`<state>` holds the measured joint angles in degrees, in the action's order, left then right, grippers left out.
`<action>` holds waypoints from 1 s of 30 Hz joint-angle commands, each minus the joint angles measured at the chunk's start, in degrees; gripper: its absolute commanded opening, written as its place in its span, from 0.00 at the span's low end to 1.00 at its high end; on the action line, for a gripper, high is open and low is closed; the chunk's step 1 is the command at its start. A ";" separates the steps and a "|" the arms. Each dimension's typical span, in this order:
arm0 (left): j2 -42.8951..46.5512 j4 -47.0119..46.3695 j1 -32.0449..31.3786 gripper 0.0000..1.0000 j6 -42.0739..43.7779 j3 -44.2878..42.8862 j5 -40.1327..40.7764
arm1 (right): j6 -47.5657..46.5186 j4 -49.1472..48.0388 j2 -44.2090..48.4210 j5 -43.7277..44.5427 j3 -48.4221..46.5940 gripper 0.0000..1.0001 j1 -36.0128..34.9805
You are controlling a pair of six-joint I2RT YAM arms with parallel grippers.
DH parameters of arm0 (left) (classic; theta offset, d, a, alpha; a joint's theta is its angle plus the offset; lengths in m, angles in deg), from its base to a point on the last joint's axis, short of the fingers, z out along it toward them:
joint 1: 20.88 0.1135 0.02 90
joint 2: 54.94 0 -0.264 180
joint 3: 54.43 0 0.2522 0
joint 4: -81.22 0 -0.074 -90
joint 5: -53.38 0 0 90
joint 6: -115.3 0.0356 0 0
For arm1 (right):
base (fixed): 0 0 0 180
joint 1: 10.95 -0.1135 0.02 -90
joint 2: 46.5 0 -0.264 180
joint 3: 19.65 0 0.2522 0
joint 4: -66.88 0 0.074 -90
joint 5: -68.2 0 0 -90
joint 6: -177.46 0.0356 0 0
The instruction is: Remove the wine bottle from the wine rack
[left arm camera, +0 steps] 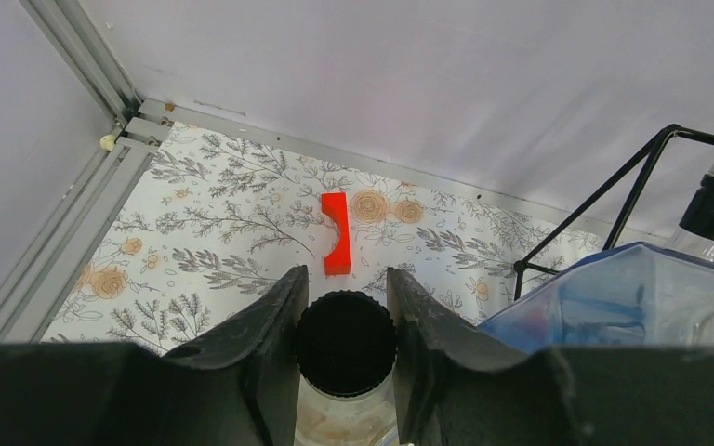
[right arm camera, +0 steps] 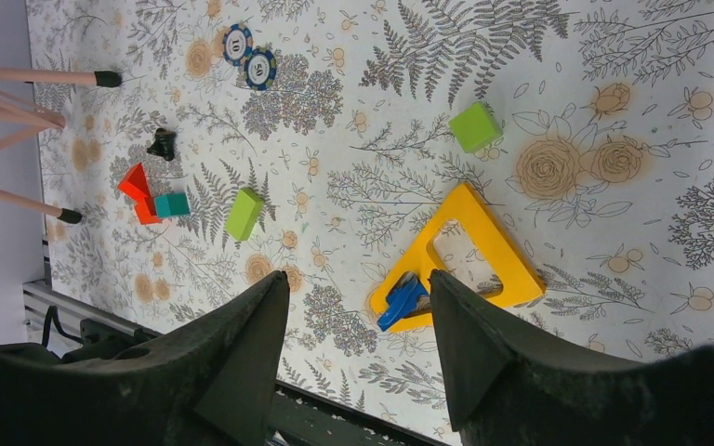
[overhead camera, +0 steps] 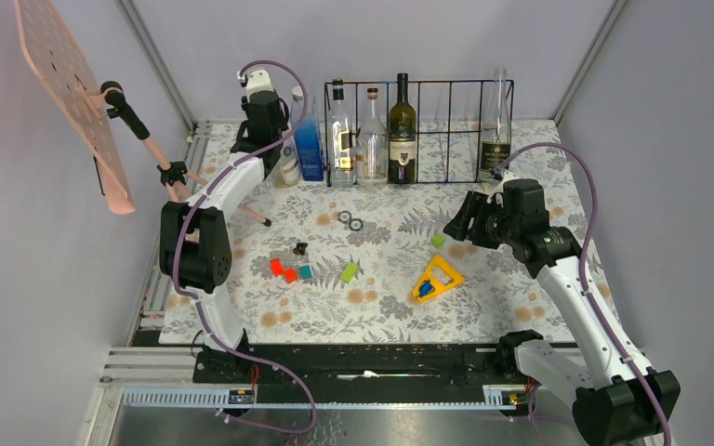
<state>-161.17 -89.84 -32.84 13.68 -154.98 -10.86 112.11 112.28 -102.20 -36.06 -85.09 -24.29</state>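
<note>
The black wire wine rack (overhead camera: 456,85) stands along the back wall. It holds a dark green wine bottle (overhead camera: 402,130), two clear bottles (overhead camera: 339,135) (overhead camera: 370,139) to its left, and a tall clear bottle (overhead camera: 495,121) at its right end. My left gripper (overhead camera: 274,139) is left of the rack, outside it. In the left wrist view the left gripper (left arm camera: 346,271) is shut on the black cap of a clear glass bottle (left arm camera: 346,344) standing beside a blue bottle (left arm camera: 614,297), with a rack wire (left arm camera: 595,196) to the right. My right gripper (overhead camera: 456,223) (right arm camera: 358,279) is open and empty over the mat.
A yellow triangle (overhead camera: 437,277) with a blue piece lies under the right gripper. Green blocks (overhead camera: 349,271), red and teal blocks (overhead camera: 284,269), and poker chips (overhead camera: 350,220) lie mid-table. A pink pegboard on a wooden stand (overhead camera: 70,93) is at far left. A red block (left arm camera: 337,232) lies behind the left gripper.
</note>
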 commanded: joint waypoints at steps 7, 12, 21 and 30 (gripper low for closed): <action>1.19 -8.86 0.37 0.30 -4.16 -5.17 -4.87 | -0.30 0.93 0.26 -0.55 -0.32 0.65 -0.13; 0.52 -7.77 0.36 0.30 -5.20 -6.23 -6.75 | -0.51 0.88 0.34 -0.42 0.03 0.65 -0.10; 1.04 -6.35 0.34 0.67 -4.58 -6.44 -6.94 | -0.67 0.90 0.16 -0.54 0.15 0.66 -0.11; 2.87 -5.16 0.28 0.73 -3.76 -6.44 -4.94 | -0.62 0.97 0.57 -0.80 0.01 0.66 -0.10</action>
<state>-162.03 -92.81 -32.43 9.92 -159.24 -16.76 112.08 113.18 -102.20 -36.06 -84.92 -24.29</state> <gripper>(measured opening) 0.727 0.664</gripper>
